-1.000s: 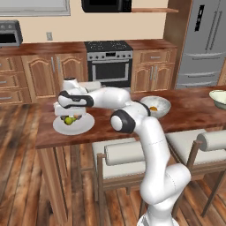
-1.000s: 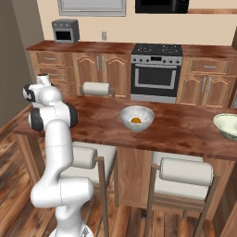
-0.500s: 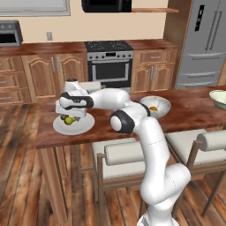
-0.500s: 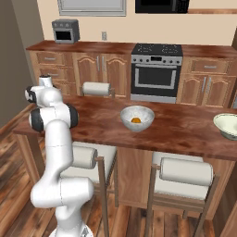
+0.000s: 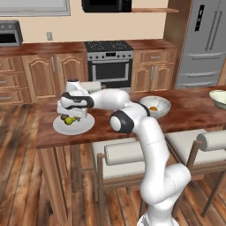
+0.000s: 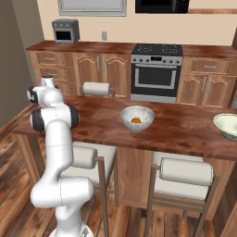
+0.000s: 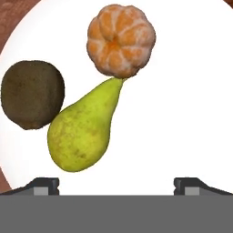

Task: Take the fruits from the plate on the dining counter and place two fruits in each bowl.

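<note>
On plate (image 7: pixel 182 113), yellow-green pear (image 7: pixel 84 132), peeled orange (image 7: pixel 121 40), brown kiwi (image 7: pixel 32 94)

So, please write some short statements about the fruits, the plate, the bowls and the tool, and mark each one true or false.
1. Three fruits lie on the plate: an orange, a pear and a dark brown fruit. True.
2. The tool holds the pear. False: its jaws are open and hold nothing.
3. The near bowl has one orange-coloured fruit in it. True.
4. The pear's narrow end touches the orange. True.
5. The far bowl stands on the plate. False: it stands on the dining counter, far from the plate.
</note>
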